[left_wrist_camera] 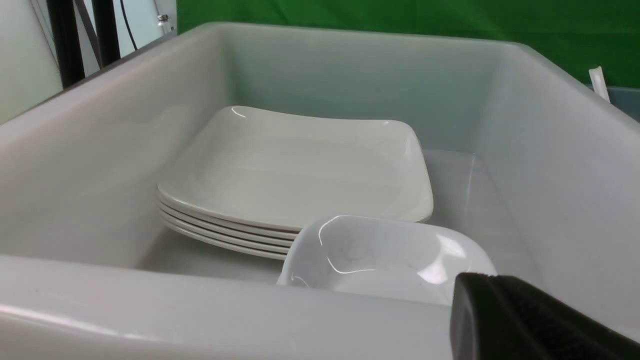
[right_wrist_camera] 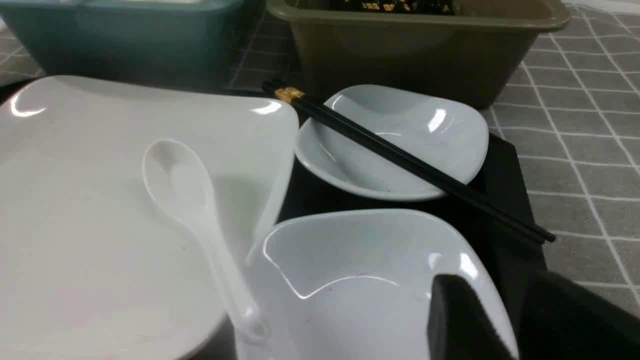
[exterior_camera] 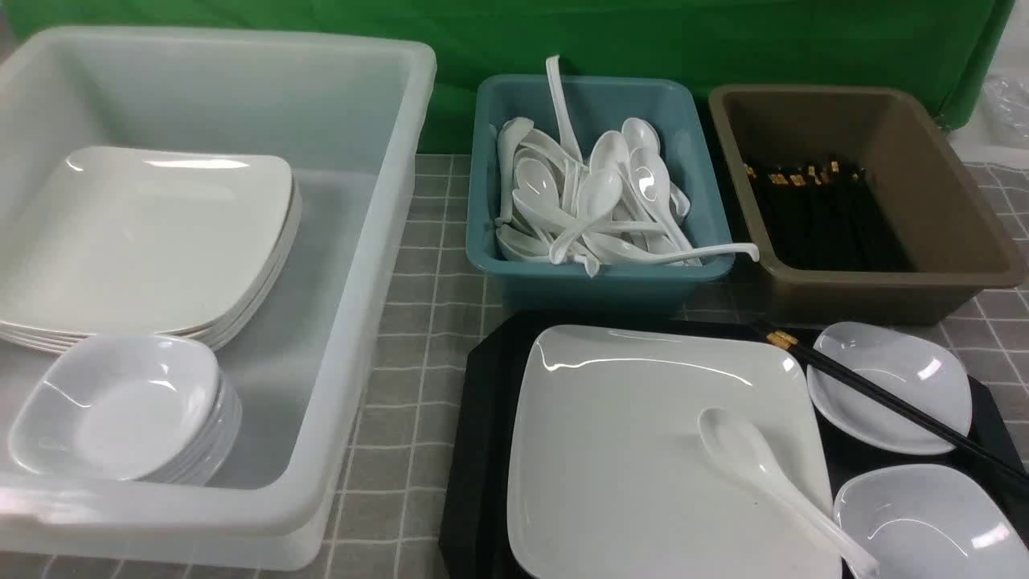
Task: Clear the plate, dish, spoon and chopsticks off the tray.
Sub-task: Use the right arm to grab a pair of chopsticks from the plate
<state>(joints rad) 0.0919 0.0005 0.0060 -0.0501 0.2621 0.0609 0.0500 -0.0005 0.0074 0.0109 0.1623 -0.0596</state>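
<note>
On the black tray [exterior_camera: 482, 450] lies the large white plate [exterior_camera: 643, 450], with the white spoon [exterior_camera: 748, 458] resting across its right part. Two small white dishes sit to its right. The black chopsticks [exterior_camera: 884, 402] lie slanted over the far dish [exterior_camera: 892, 386]. In the right wrist view my right gripper [right_wrist_camera: 495, 285] hovers part open over the near dish [right_wrist_camera: 350, 280]. My left gripper [left_wrist_camera: 480, 290] hovers shut at the near wall of the clear bin, holding nothing. Neither arm shows in the front view.
A large translucent bin [exterior_camera: 386, 265] on the left holds a stack of square plates [exterior_camera: 145, 241] and a stack of small bowls [exterior_camera: 120, 410]. Behind the tray stand a teal tub [exterior_camera: 498, 265] of spoons and a brown tub [exterior_camera: 965, 241] of chopsticks.
</note>
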